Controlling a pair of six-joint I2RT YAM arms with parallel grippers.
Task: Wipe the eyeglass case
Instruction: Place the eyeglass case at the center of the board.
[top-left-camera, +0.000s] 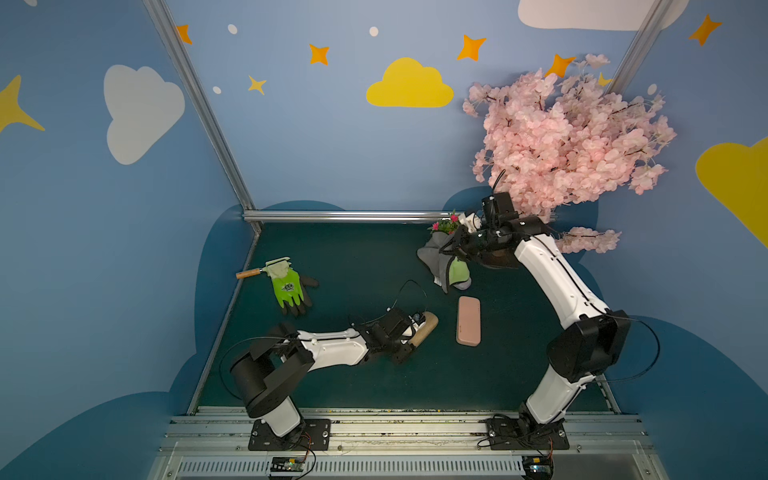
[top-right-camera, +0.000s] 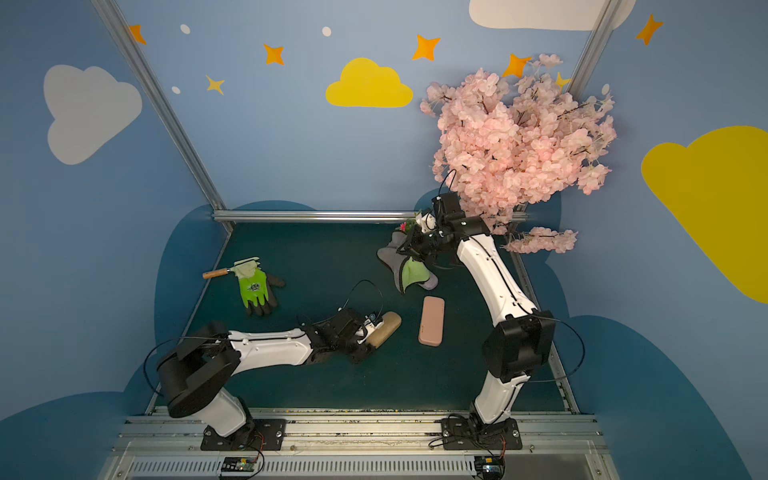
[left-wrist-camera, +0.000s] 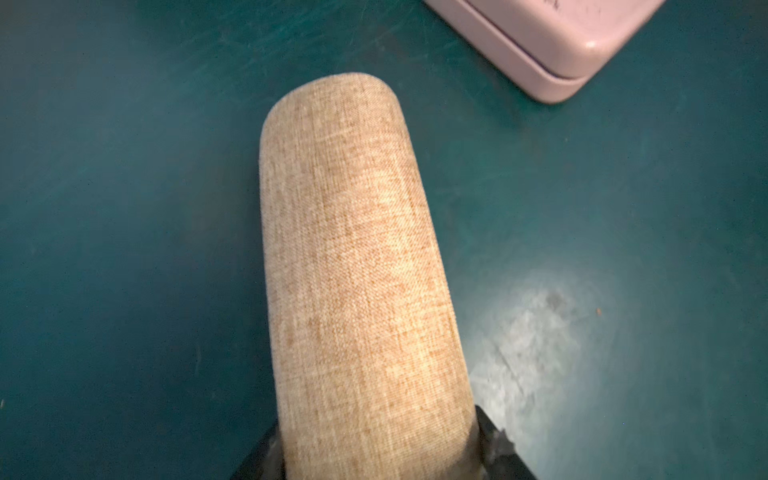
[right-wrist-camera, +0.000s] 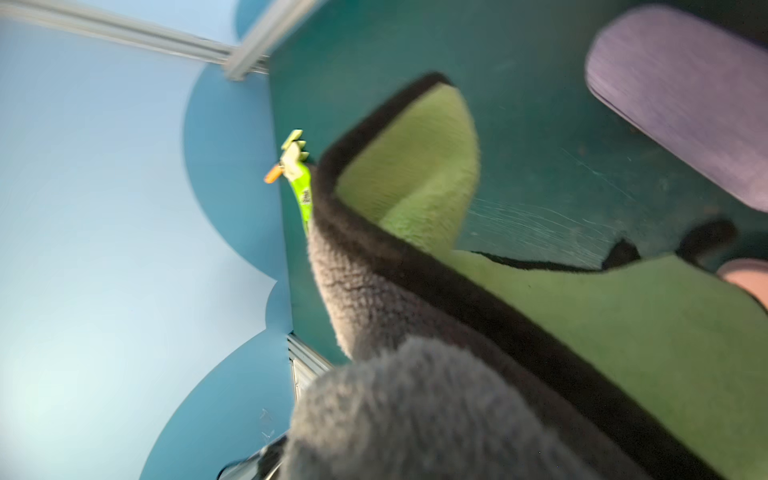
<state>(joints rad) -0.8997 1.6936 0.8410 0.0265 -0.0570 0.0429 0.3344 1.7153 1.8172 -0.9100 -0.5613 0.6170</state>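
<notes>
A tan fabric eyeglass case (top-left-camera: 424, 328) (top-right-camera: 386, 328) lies low over the green mat (top-left-camera: 332, 257) near the middle. My left gripper (top-left-camera: 409, 336) (top-right-camera: 368, 334) is shut on its near end. In the left wrist view the case (left-wrist-camera: 357, 270) runs away from the jaws, which press on both of its sides. My right gripper (top-left-camera: 455, 247) (top-right-camera: 409, 249) is at the back right, shut on a grey and green cloth (top-left-camera: 436, 257) (top-right-camera: 411, 270) that hangs from it. The cloth (right-wrist-camera: 415, 395) fills much of the right wrist view and hides the fingers.
A pink hard case (top-left-camera: 469, 320) (left-wrist-camera: 552, 45) lies just right of the tan case. A purple case (top-left-camera: 465, 284) (right-wrist-camera: 681, 99) sits below the hanging cloth. A green glove (top-left-camera: 289, 286) and a wooden-handled tool (top-left-camera: 249, 273) lie at the left. A pink blossom tree (top-left-camera: 569, 137) overhangs the back right.
</notes>
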